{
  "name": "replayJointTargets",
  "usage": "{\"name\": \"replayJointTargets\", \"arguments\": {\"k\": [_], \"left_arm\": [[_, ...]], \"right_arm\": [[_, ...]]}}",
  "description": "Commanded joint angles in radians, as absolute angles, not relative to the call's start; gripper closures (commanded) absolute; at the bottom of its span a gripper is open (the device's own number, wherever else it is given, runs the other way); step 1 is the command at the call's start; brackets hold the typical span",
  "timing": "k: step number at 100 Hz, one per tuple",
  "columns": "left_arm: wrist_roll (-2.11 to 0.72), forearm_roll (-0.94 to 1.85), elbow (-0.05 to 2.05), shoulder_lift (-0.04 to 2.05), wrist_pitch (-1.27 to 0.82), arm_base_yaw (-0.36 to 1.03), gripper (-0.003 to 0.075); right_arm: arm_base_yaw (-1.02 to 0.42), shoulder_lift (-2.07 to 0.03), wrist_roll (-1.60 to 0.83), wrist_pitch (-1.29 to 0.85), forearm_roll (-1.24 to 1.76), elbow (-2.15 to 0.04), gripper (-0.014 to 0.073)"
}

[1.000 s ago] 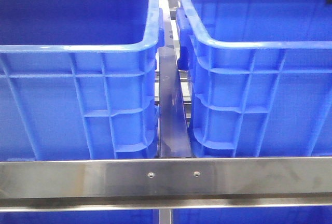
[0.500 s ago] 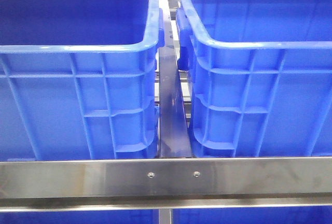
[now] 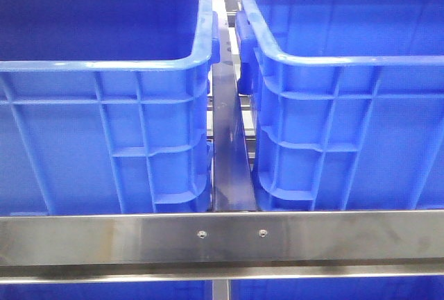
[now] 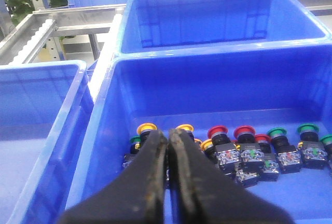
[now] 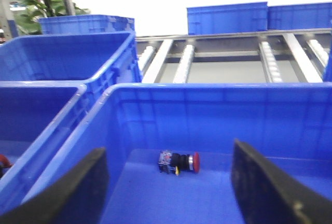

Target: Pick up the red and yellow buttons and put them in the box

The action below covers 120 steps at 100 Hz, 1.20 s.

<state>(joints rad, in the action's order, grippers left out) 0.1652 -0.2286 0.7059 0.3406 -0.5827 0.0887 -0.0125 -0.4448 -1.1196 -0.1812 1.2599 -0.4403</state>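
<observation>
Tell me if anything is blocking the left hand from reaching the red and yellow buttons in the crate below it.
Nothing visible does. The left hand, its fingers closed together and empty, hangs over the open-topped crate, and the red and yellow buttons lie uncovered on its floor among green ones, packed closely together.

Glossy moulded-plastic blue crates (image 3: 104, 140), brushed metal rail (image 3: 222, 237) — dull sheen, matt worn black tool (image 4: 168, 146).

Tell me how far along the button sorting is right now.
Done: one red button lies alone on the floor of the crate under the open right hand. In hand: nothing visible; the left hand is shut, apparently empty, above the supply crate. Left: several red buttons and yellow buttons sit there among green ones.
</observation>
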Motion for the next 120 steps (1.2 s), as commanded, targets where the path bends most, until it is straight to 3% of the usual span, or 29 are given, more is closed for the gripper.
{"name": "replayJointTargets", "arguments": {"k": [1, 33, 55, 62, 69, 84, 91, 120], "left_arm": [[0.175, -0.230, 0.731, 0.349, -0.501, 0.087, 0.0739], [0.175, -0.230, 0.731, 0.349, -0.501, 0.087, 0.0739], [0.175, -0.240, 0.731, 0.349, -0.501, 0.087, 0.0734], [0.175, -0.240, 0.731, 0.349, -0.501, 0.087, 0.0695], [0.175, -0.240, 0.731, 0.349, -0.501, 0.087, 0.0601], [0.175, -0.240, 0.731, 0.349, -0.501, 0.087, 0.0299], [0.175, -0.240, 0.731, 0.349, -0.501, 0.087, 0.0218], [0.175, -0.254, 0.752, 0.424, -0.511, 0.087, 0.0205]], "right_arm": [[-0.014, -0.430, -1.132, -0.176, 1.263, -0.459, 0.0187], [-0.014, -0.430, -1.132, -0.174, 1.263, -0.459, 0.0670], [-0.014, -0.430, -1.132, -0.174, 1.263, -0.459, 0.0662], [-0.014, -0.430, -1.132, -0.174, 1.263, -0.459, 0.0662], [-0.014, -0.430, -1.132, -0.174, 1.263, -0.459, 0.0662], [-0.014, -0.430, -1.132, -0.174, 1.263, -0.459, 0.0662], [-0.014, -0.430, -1.132, -0.174, 1.263, -0.459, 0.0662], [-0.014, -0.430, -1.132, -0.175, 1.264, -0.459, 0.0662]]}}
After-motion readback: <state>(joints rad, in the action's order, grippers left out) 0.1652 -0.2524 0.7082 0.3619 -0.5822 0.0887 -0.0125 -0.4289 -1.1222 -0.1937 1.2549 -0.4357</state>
